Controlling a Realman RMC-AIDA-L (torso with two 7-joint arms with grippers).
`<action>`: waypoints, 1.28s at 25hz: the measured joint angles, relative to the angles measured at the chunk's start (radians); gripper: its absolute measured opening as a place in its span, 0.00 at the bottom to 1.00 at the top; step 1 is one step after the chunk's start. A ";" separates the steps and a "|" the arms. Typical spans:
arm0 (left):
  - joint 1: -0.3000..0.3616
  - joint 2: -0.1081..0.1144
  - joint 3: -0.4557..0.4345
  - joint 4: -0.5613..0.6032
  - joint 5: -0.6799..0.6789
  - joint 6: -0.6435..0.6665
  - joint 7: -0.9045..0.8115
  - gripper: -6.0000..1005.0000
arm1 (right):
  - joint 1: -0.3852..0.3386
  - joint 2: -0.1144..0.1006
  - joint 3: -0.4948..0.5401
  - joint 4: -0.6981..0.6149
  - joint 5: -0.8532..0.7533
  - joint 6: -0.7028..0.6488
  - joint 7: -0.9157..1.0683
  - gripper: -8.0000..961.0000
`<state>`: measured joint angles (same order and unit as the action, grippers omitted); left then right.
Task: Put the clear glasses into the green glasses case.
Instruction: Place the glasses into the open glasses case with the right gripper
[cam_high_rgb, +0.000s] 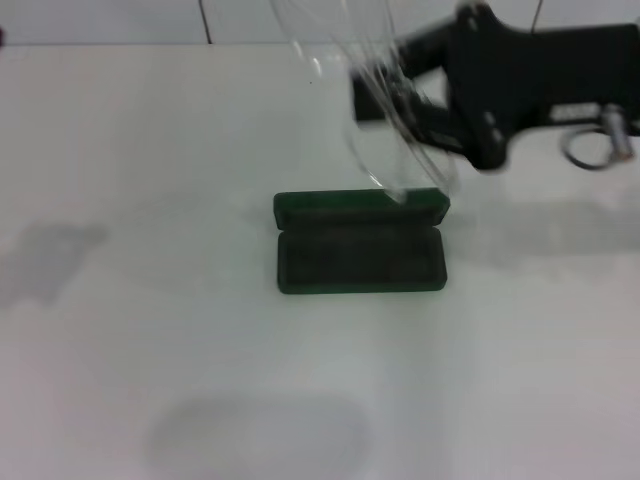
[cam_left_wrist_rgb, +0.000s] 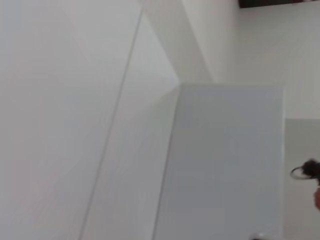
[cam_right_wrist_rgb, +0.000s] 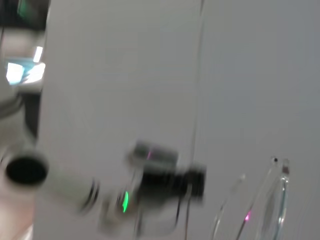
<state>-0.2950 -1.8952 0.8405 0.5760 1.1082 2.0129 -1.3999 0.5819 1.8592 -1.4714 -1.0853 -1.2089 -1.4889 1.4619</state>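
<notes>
The right gripper holds the glasses in the air, above and a little behind the case. The glasses hang down from it, and their lowest part is near the raised lid. The case lies open on the table, its dark inside facing up, probably so the glasses can go straight down. The left gripper is visible in the right wrist view.
</notes>
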 joint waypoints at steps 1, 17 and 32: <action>0.006 0.004 -0.010 0.002 0.000 0.000 -0.003 0.05 | -0.004 0.005 0.040 -0.103 -0.129 -0.009 0.119 0.13; 0.015 -0.004 -0.074 0.024 0.029 -0.003 0.028 0.05 | 0.401 0.168 -0.175 -0.330 -1.235 -0.238 0.795 0.13; 0.012 -0.011 -0.077 0.011 0.041 -0.022 0.045 0.05 | 0.426 0.170 -0.377 -0.264 -1.281 -0.101 0.678 0.13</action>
<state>-0.2829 -1.9061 0.7638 0.5866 1.1492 1.9912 -1.3546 1.0079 2.0293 -1.8487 -1.3488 -2.4901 -1.5903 2.1404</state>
